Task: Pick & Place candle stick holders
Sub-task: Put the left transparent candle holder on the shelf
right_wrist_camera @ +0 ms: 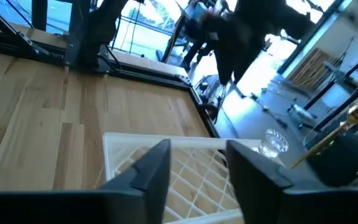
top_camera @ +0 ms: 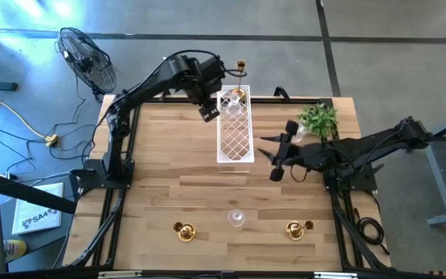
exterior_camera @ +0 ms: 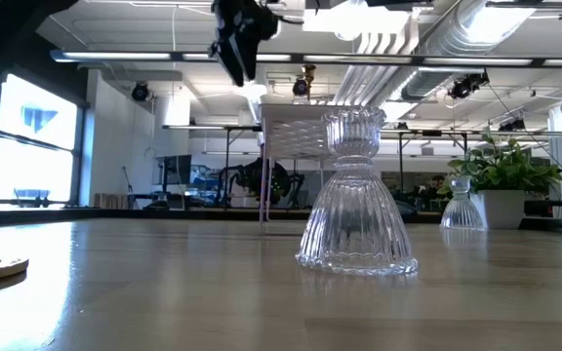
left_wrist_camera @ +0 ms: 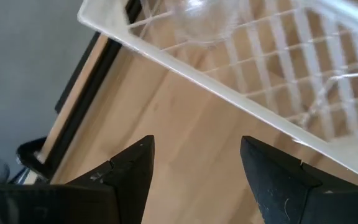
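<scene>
Hovering at the upper middle of the high view, the left end effector (top_camera: 210, 111) hangs just beside the far end of the white lattice tray (top_camera: 235, 149); its wrist view shows both fingers spread with only bare table (top_camera: 169, 170) between them, so it is released and empty. The right end effector (top_camera: 279, 159) sits right of centre, near the tray's long right side, and its wrist view shows a gap between the fingers with nothing in it, though whether they are closing I cannot tell. A gold candle stick holder (top_camera: 237, 96) and a clear glass one (top_camera: 231, 107) already rest in the tray's far end. Three more wait along the bottom of the high view, well apart from both arms: a squat gold holder (top_camera: 184, 231) at lower left, a clear glass holder (top_camera: 236, 218) in the middle, and another gold holder (top_camera: 296, 229) at lower right. In the low view the glass holder fills the centre: ribbed, flared skirt, narrow waist, fluted cup. I judge it rigid, fairly heavy for its bulk, slick and breakable, so the waist looks the safest hold, with gentle closing. The gold ones seem stiff, polished metal, likely to slip; gripping below the cup rim would suit. A small green plant (top_camera: 319, 118) stands at upper right.
</scene>
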Action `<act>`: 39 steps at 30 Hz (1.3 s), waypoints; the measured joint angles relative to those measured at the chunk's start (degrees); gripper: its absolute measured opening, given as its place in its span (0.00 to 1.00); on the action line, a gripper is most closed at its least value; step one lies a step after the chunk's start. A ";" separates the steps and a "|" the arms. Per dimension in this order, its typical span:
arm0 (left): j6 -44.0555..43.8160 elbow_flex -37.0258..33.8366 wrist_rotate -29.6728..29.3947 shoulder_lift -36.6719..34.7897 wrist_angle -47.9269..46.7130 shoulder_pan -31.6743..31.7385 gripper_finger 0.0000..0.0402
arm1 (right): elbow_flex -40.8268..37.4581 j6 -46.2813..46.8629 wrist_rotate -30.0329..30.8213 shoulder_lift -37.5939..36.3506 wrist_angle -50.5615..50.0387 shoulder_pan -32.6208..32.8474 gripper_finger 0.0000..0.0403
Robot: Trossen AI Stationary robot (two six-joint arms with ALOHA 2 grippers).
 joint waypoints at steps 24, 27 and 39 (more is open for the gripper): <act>-16.56 -23.99 -24.69 -18.68 0.27 -32.52 0.58 | 1.30 3.82 -38.54 4.37 -4.39 -34.95 0.00; -18.72 -29.77 -25.86 -19.46 0.35 -32.58 0.57 | 1.30 4.04 -42.86 7.65 -1.62 -38.47 0.00; -20.93 -37.35 -27.98 -19.58 1.59 -32.55 0.43 | 2.19 5.26 -47.01 21.83 9.91 -44.50 0.00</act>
